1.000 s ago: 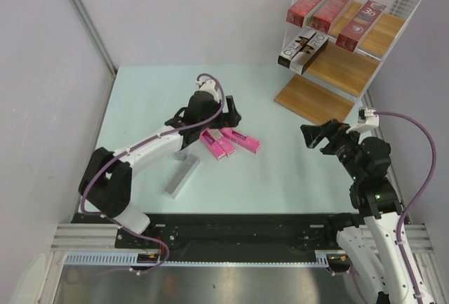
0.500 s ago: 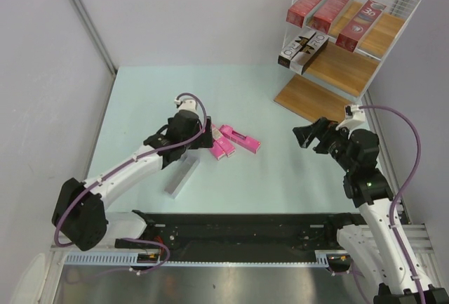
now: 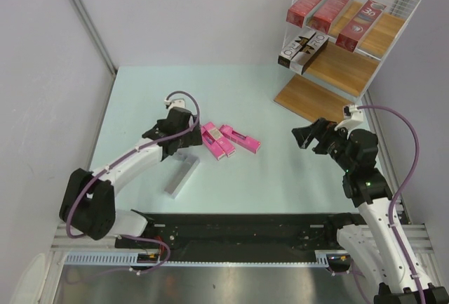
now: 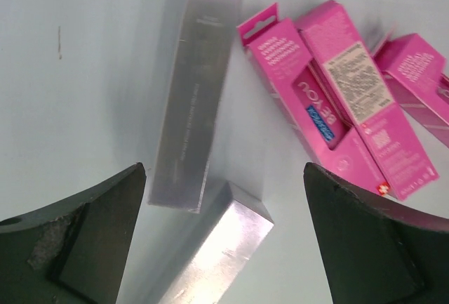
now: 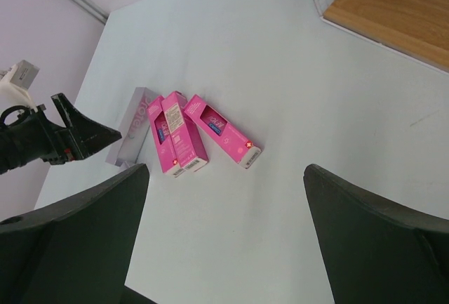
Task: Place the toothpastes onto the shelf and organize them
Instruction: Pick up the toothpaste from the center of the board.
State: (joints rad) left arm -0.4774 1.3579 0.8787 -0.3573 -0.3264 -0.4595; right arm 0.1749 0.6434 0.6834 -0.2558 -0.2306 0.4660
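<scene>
Seemingly lines up left claw [image 4: 223,181], spread apart, over silver-grey toothpaste carton [image 4: 200,107]; right claw [image 5: 224,199] apart too; probably needs lowering, then clamping.

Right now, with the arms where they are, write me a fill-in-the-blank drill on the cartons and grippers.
The shelf holds ___ dark red cartons on its top board.
The pink cartons lie on the ___.
The left gripper and right gripper both stand ___.
A silver-grey carton lies nearest the ___ gripper.
Missing words: three; table; open; left.
</scene>
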